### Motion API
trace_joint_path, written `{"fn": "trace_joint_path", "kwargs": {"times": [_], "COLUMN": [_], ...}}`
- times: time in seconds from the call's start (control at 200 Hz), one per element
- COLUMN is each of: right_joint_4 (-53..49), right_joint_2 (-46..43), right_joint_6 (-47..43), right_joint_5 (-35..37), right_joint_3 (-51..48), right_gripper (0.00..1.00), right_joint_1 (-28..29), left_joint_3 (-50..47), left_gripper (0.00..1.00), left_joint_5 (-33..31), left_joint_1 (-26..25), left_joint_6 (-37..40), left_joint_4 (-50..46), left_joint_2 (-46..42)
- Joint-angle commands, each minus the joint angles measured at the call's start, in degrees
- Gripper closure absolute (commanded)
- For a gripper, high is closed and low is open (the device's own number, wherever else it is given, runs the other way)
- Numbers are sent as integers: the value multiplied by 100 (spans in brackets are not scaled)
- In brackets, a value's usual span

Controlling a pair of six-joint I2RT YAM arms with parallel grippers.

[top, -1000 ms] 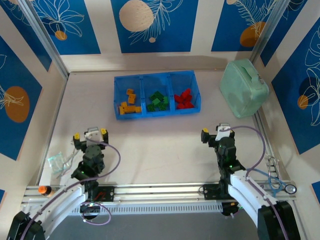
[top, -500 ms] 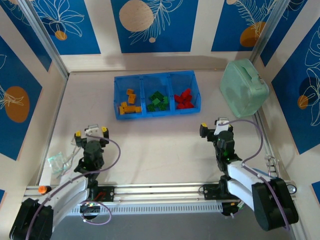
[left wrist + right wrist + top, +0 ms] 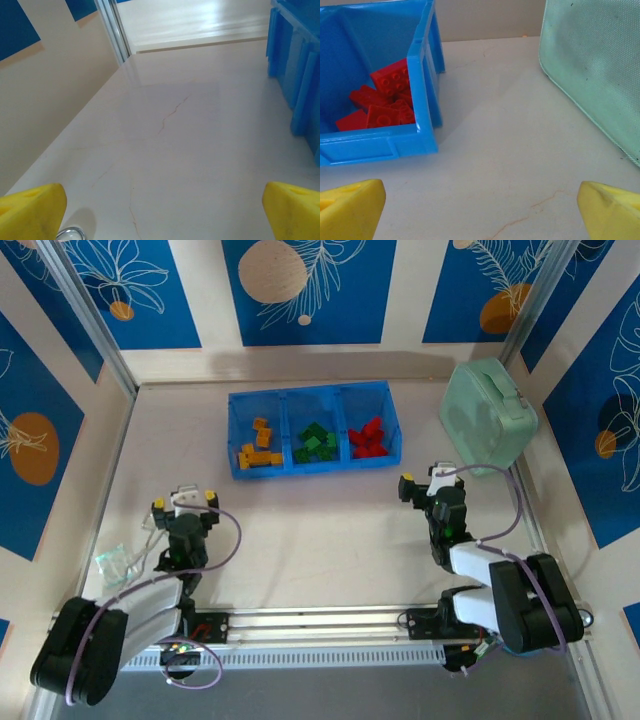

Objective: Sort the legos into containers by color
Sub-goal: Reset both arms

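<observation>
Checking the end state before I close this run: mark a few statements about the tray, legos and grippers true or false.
1. The red legos lie in the right compartment of the tray. True.
2. The green legos lie in the left compartment. False: they lie in the middle one, and the yellow-orange legos have the left one.
3. The left gripper and the right gripper are both open and hold nothing. True.
4. The mint case stands to the left of the tray. False: it stands to its right, apart from it.

Lab cell: patterned panels (image 3: 310, 290), aluminium rails (image 3: 320, 618)
</observation>
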Motion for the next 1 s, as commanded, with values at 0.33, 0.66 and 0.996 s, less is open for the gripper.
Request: {"fn": "trace_joint_path", "kwargs": {"times": [0.33,0.66,0.996], "right_joint_4": [1525,2741,2956], "right_joint_2": [951,1599,2122], "right_joint_6": [-213,-377,-781], "right_joint_5": [-147,-280,-157], "right_joint_3": [161,-144,55], "right_gripper": [1,1,1], "right_joint_1": [-280,-213,96], "left_joint_3": [609,590,678], "left_gripper": [0,0,0], "left_joint_5": [614,904,2130], "left_joint_1": [260,437,387], "left_joint_6": [269,402,881], "left_joint_4": [2246,3513,3521], "left_joint_2": [1982,3111,3499]}}
